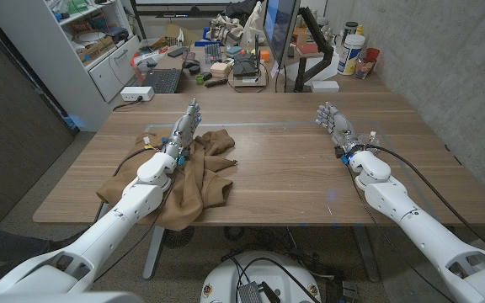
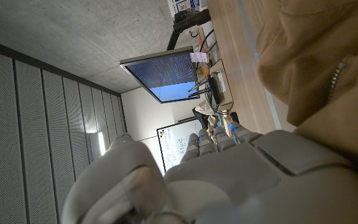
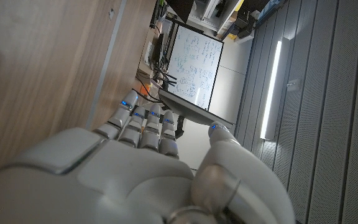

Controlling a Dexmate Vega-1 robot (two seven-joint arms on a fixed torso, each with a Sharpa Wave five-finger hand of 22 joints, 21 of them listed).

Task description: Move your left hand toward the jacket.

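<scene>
Jacket (image 1: 199,172) lies crumpled on the table's (image 1: 293,160) left side, part hanging over the near edge. Left hand (image 1: 183,130) sits at its far-left edge, fingers straight and apart, holding nothing; contact can't be told. Right hand (image 1: 333,120) waits well apart, fingers apart, empty. Risk: the left forearm, over the cloth, could drag the jacket off the edge if it sweeps.

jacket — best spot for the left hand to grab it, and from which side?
Probably the bunched upper edge of the brown jacket, just right of the left hand. The fabric rises in folds there, giving the fingers something to close around, whereas the lower part drapes over the near edge of the table. Come from above, moving slightly rightward; the hand stands open at the jacket's upper left edge.
</scene>
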